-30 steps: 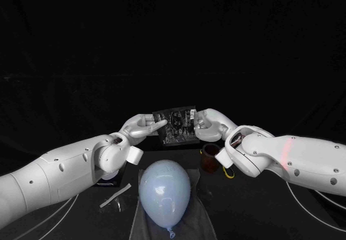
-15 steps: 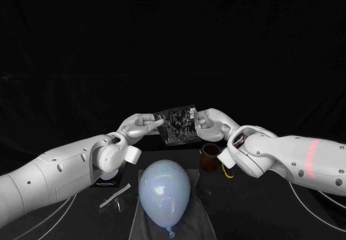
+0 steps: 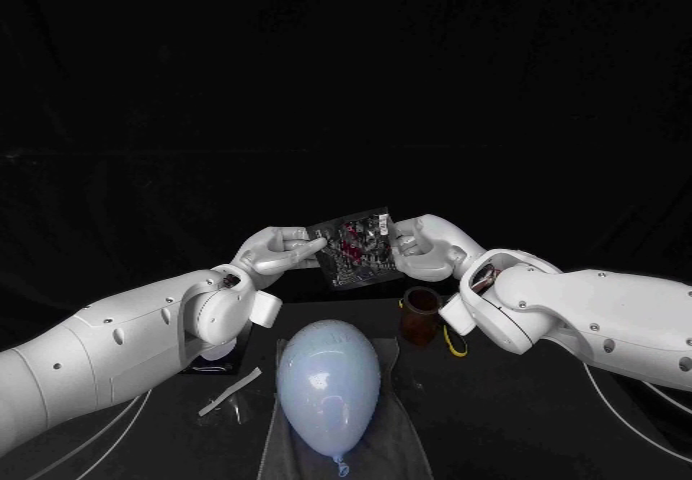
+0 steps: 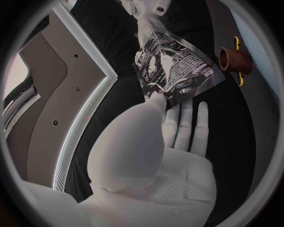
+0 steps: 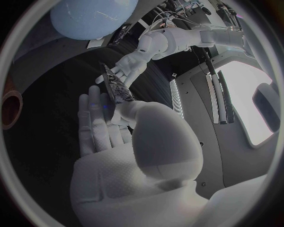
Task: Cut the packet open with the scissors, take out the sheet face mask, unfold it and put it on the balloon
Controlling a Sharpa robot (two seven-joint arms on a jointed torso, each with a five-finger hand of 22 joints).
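Note:
A dark printed packet (image 3: 358,249) hangs in the air above the table, held from both sides. My left hand (image 3: 280,250) pinches its left edge, and my right hand (image 3: 426,250) pinches its right edge. The left wrist view has the packet (image 4: 173,71) beyond my left hand (image 4: 158,142), with the right hand (image 4: 148,12) at its far edge. In the right wrist view the packet (image 5: 115,87) stands edge-on between my right hand (image 5: 115,125) and my left hand (image 5: 137,61). A pale blue balloon (image 3: 332,375) lies on the table below the packet. The scissors' yellow handle (image 3: 457,345) peeks out under my right arm.
A brown round holder (image 3: 420,315) stands right of the balloon, beside the scissors. A thin pale strip (image 3: 231,390) lies left of the balloon, and a small dark object (image 3: 216,362) sits under my left arm. A dark grey cloth lies beneath the balloon.
Both hands have stayed at about the same height and the packet has tilted a little; both pinches hold as before.

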